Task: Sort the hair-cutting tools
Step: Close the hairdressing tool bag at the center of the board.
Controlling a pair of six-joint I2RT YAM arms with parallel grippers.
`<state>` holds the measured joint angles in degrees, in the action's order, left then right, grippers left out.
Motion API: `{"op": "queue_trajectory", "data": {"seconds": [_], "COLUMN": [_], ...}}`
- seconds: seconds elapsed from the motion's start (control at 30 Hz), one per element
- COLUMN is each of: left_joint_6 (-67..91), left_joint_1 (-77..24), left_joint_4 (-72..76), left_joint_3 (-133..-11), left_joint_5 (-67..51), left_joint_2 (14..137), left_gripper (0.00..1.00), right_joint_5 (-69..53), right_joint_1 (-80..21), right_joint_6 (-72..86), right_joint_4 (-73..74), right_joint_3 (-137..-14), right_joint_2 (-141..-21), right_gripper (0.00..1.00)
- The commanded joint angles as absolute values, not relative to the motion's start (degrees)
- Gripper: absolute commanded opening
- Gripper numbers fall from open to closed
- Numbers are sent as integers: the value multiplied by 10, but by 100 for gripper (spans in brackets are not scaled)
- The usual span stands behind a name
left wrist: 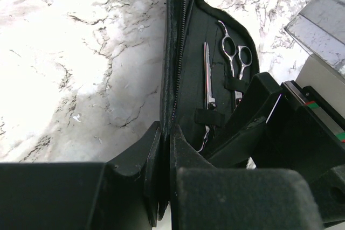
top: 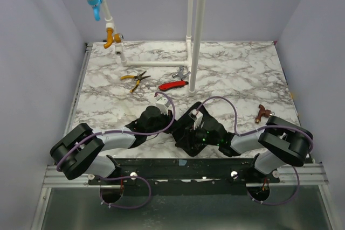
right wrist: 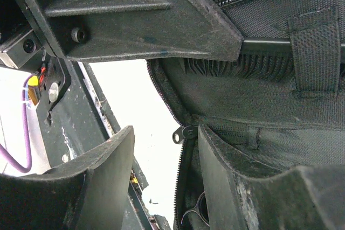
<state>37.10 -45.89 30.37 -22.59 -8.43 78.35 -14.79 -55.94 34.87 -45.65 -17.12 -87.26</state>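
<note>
Pliers, red-handled tool beyond case

Robot lab test cell: plain lilac walls, marble-print table, white PVC pipe rig, aluminium mounting rail

"What do the arms look like from where you stand?"

"Twins. The left arm and right arm both have pale grey links between chunky black joint housings."

"Any wiring?"

"A purple cable loops along each one."

"And the ends?"

"The right gripper has broad matte black fingers with scuffed edges. The left gripper is the same black. There's a dark screw in ribbed black moulding, and a red and green stripe on a pale block."
</note>
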Motion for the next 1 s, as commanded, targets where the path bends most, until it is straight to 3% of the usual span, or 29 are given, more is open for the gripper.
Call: {"op": "queue_trajectory", "data": {"seconds": [0.0,0.2,0.37,0.53,0.7,0.97], "left_joint_6": [365,364,359,330,282,158], "left_joint_1": [-464,-466,-466,-467,-472,-547], "left_joint_4": [311,312,313,300,296,259], "left_joint_3": [-244,-248,-245,-244,-239,-249], "left_joint_5": [-58,-57,-51,-43,-38,50], "left_joint_2": [800,809,807,793,769,729], "left_gripper": [0,0,0,0,0,6], "right_joint_5": [-227,-270,-230,-55,109,140], "right_joint_1": [-574,-582,-582,-582,-566,-524], "right_joint_6": [353,346,347,403,521,650], "right_joint_4": [-458,-471,-412,-278,-151,-101], "right_joint_3": [-173,-173,-161,-153,-174,-199], "right_joint_2": [-894,-884,-788,-639,-576,-554], "right_gripper": [53,53,56,61,63,86]}}
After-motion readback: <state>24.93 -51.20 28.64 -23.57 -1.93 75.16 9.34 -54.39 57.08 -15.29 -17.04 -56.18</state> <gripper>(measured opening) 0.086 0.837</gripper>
